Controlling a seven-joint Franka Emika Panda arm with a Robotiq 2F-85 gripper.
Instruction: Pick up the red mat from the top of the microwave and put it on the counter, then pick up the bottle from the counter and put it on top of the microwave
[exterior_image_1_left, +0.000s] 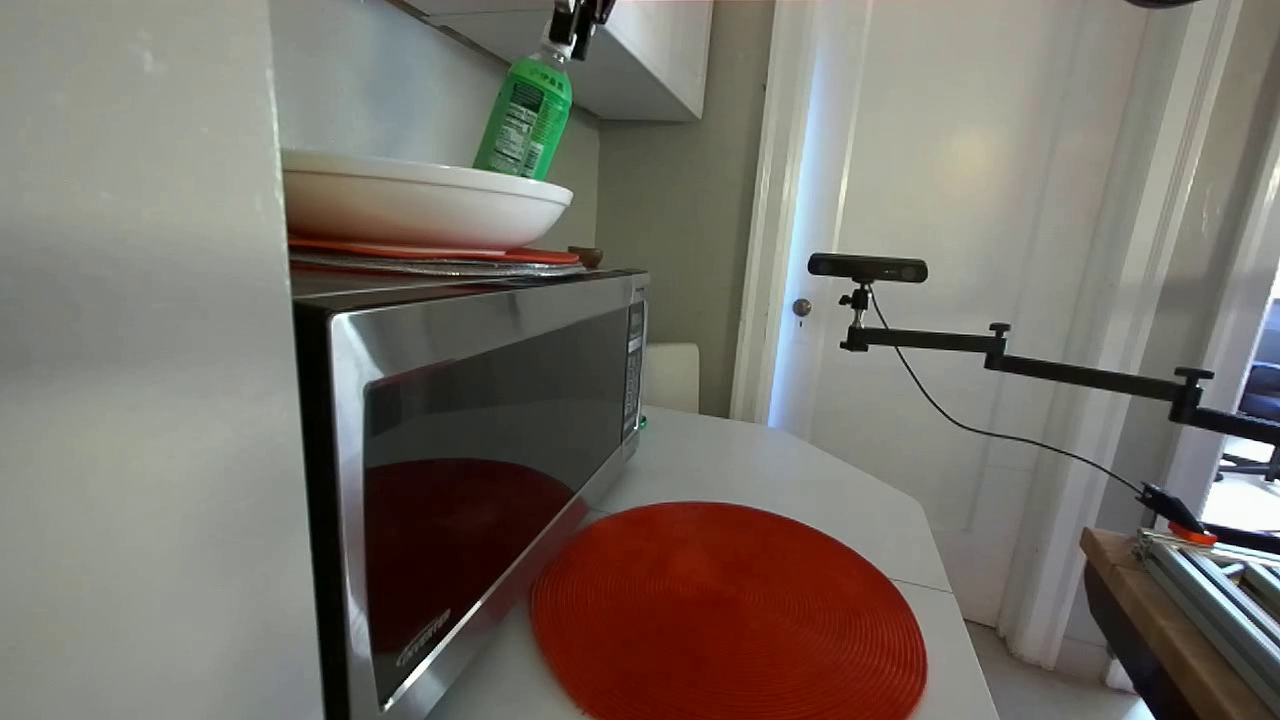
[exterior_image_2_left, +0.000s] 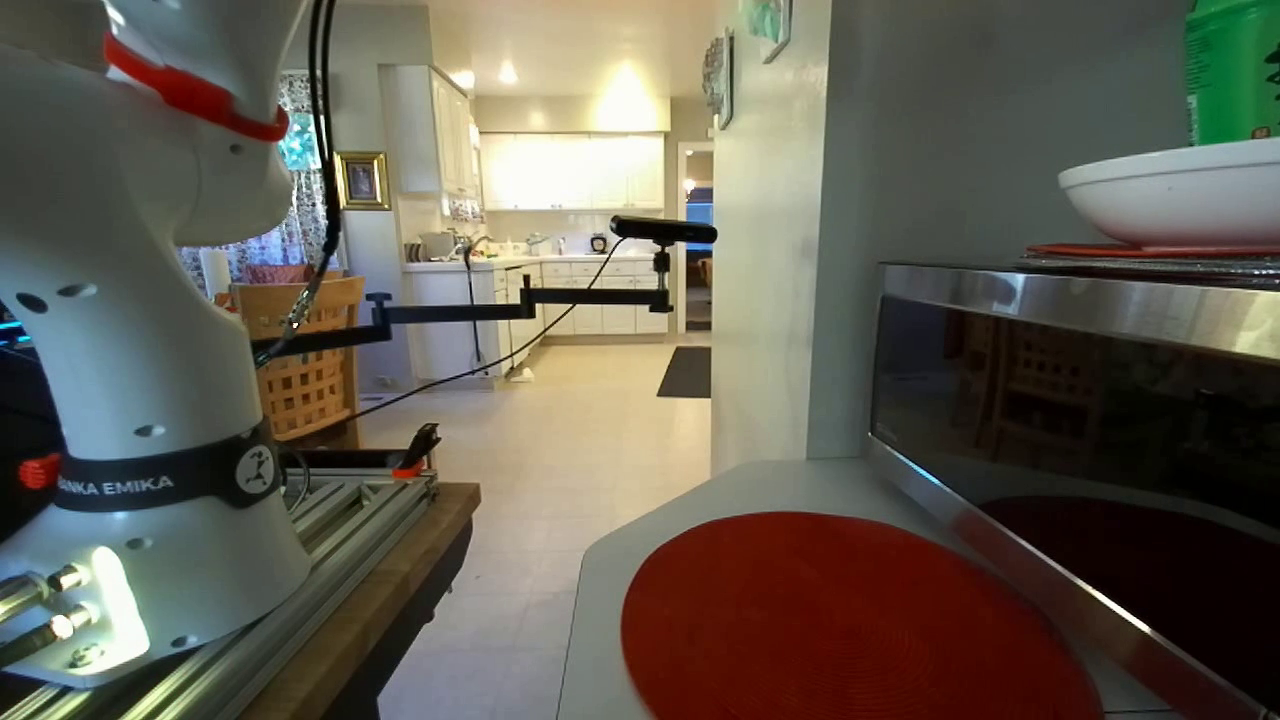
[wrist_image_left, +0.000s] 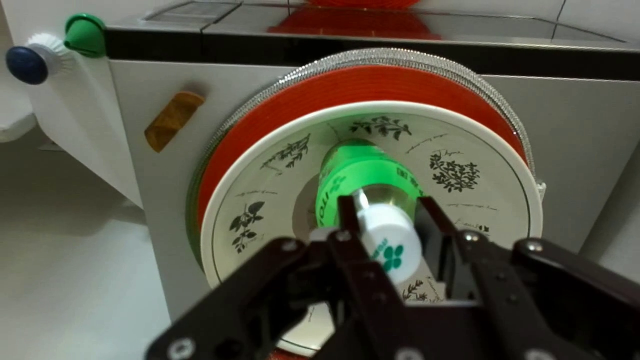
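- Jaws nearest, pinching the bottle (wrist_image_left: 370, 172) by its capped top; the exact contact spot is blurred.
- Tilted beneath the jaws, the bottle looks smooth and probably slippery; how full it is, and so how heavy, I cannot tell. Its labelled body would likely flex, making the stiffer neck the better hold.
- Directly below the jaws, the white bowl (wrist_image_left: 280, 200) looks hard and chippable; whether the bottle's base touches it is hidden.
- Under that, the microwave (wrist_image_left: 565, 130) carries the bowl on stacked mats (wrist_image_left: 372, 82).
- Farthest below the jaws, the red mat (exterior_image_1_left: 730, 615) lies flat on the counter (exterior_image_1_left: 790, 460): likely light and bendy, best pinched at its edge.
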